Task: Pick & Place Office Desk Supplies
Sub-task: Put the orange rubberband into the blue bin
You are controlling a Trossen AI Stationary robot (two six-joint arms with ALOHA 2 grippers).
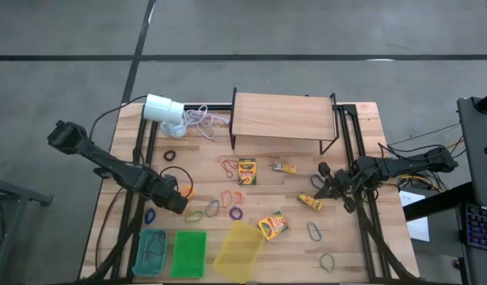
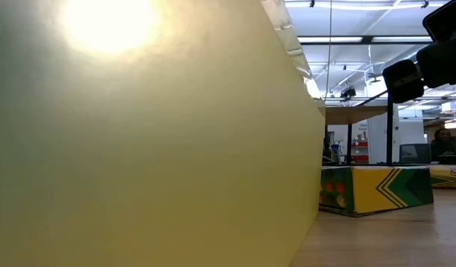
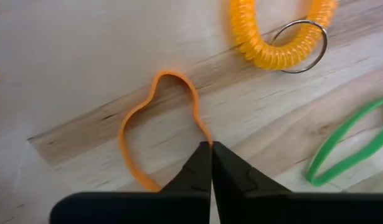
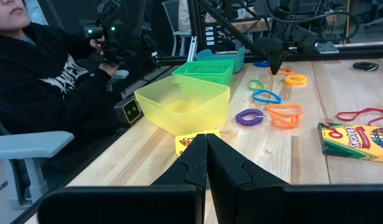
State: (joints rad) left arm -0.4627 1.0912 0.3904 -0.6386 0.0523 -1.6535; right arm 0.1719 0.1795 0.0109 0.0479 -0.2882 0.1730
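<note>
Orange rubber-band loop [image 3: 159, 124] lies flat on the tabletop [image 3: 66, 50], centre-left of the left wrist view. It is pear-shaped, the narrow lobe toward upper centre of the frame and the wide end toward the bottom, so its long axis runs roughly from the bottom edge up and slightly right. The left gripper [image 3: 211, 149] has its fingers pressed together on the band's right-hand strand, pinching it where the strand meets the tips. Judgement: gripping one strand rather than spanning the loop is the only workable hold on something this thin and flat.

Just beyond the band, upper right of that view, sits an orange coil bracelet [image 3: 279, 37] with a metal ring; a green band [image 3: 350, 146] lies at right. Both are apart from the pinched band.

In the high view the left gripper [image 1: 173, 198] is at lower left of the tabletop, just above the teal basket [image 1: 152, 252], green basket [image 1: 189, 253] and yellow bin [image 1: 239, 252] along the lower edge. Judgement: the bins are close so that the carry is short.

The right gripper [image 1: 329, 186] hovers at right of the high view near a small yellow packet [image 1: 310, 201], fingers pressed together on nothing, waiting. A crayon box [image 1: 272, 226] lies tilted at lower centre. A person in a dark hoodie [image 4: 48, 74] sits beyond the table.
</note>
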